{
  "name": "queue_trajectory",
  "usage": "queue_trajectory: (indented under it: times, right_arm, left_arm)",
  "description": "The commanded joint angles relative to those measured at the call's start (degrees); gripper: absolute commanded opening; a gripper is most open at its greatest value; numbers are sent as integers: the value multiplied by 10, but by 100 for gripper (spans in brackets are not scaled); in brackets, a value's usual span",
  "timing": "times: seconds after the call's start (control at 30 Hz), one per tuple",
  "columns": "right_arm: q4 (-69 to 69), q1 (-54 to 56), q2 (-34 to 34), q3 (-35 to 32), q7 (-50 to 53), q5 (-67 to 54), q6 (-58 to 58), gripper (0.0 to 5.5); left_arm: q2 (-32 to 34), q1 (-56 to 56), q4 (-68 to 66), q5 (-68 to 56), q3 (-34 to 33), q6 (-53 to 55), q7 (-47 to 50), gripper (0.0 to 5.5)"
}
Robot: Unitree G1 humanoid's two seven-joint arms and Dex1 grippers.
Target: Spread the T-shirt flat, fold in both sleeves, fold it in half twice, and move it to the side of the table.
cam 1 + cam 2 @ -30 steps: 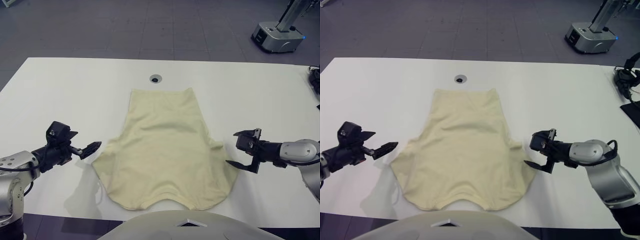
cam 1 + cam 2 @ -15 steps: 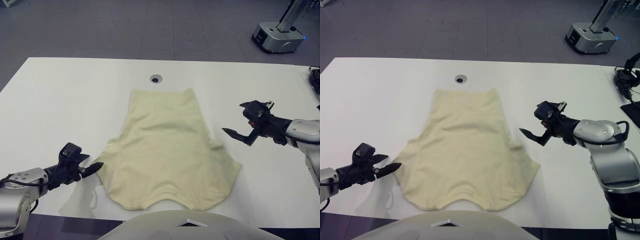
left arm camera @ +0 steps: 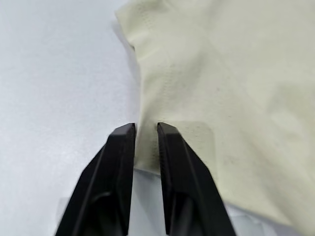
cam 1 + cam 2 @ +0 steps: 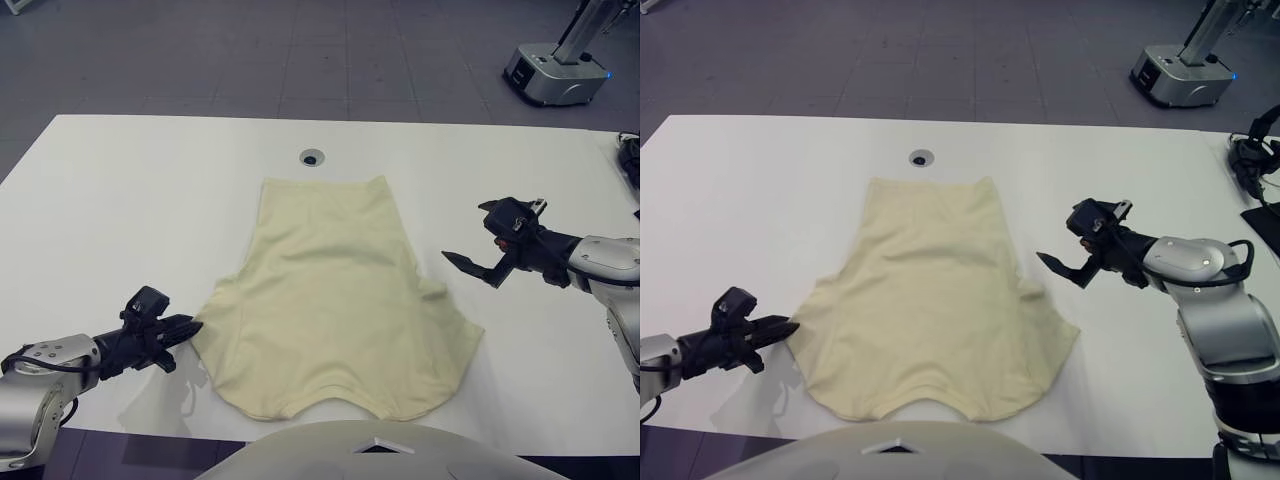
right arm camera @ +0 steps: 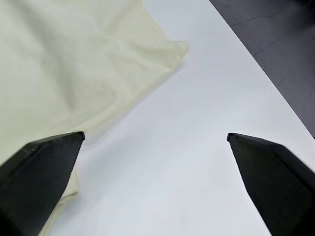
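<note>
lying flat in the middle of the white table (image 4: 120, 190) is the pale yellow t-shirt (image 4: 330, 300), its straight hem pointing to the far side and its wider end with both sleeves spreading toward the near edge. a few soft wrinkles are showing across the cloth, and the right sleeve is puckering a little by the armpit.

the left claw (image 3: 145, 126) is sitting low at the near-left sleeve, its tip touching the sleeve's edge. its two fingers (image 3: 170, 147) are drawn close together with only a thin slit between them; whether any cloth is caught in that slit i cannot tell.

the right claw (image 4: 465, 235) is hovering above bare table just beside the shirt's right side, apart from the cloth, with its fingers spread wide.

a small round cable hole (image 4: 312, 157) is sitting in the table just beyond the hem. black cables (image 4: 1252, 150) are lying at the table's far right edge, well apart from the shirt. a grey wheeled machine base (image 4: 555, 75) is standing on the dark tiled floor beyond the table.
</note>
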State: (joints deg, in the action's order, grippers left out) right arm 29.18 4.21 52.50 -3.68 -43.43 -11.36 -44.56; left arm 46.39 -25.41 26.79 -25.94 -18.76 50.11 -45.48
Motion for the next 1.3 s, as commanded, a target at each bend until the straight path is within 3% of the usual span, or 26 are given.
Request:
queue_trajectory:
  times: [0.03, 0.5, 1.0, 1.3]
  right_arm:
    - [-3, 3, -1, 5, 3, 0, 1, 540]
    - [-36, 19, 5, 19, 15, 19, 11, 540]
    - [24, -38, -14, 6, 57, 11, -22, 540]
    - [0, 5, -19, 37, 54, 14, -12, 540]
  left_arm:
    - [13, -9, -16, 12, 20, 0, 0, 10]
    - [53, 79, -161, 51, 11, -47, 13, 2]
    - [142, 105, 22, -22, -42, 19, -67, 2]
    - [95, 201, 114, -64, 83, 76, -4, 2]
